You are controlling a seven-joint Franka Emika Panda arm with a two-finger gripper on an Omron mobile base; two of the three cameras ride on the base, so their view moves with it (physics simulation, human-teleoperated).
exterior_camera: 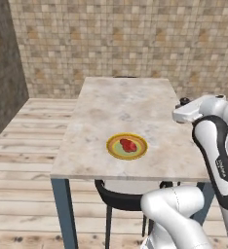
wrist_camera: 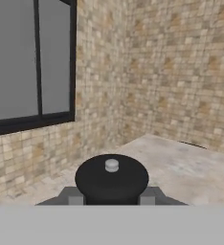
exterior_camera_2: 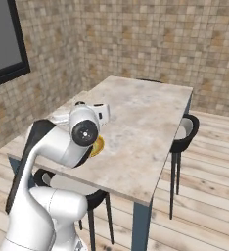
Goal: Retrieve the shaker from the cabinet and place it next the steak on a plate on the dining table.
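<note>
The shaker (wrist_camera: pixel 111 177) shows its round dark cap with a small grey knob, held between my two fingertips (wrist_camera: pixel 75 198). My gripper (wrist_camera: pixel 111 200) is shut on it. From the left base view the gripper (exterior_camera: pixel 180 109) hangs above the right edge of the dining table (exterior_camera: pixel 121 107), with the shaker's dark cap (exterior_camera: pixel 184 101) peeking over the hand. The plate (exterior_camera: pixel 111 146), with its yellow-orange rim, lies near the table's front edge, left of the gripper. On it rests the small red steak (exterior_camera: pixel 128 145). My arm hides most of the plate (exterior_camera_2: pixel 99 145) in the right base view.
A black chair (exterior_camera: pixel 117 197) is tucked under the table's near edge, another (exterior_camera_2: pixel 186 131) stands at its right side, and a third (exterior_camera: pixel 124 77) at the far end. A dark-framed window (exterior_camera_2: pixel 4 41) is in the left tiled wall. Wooden floor surrounds the table.
</note>
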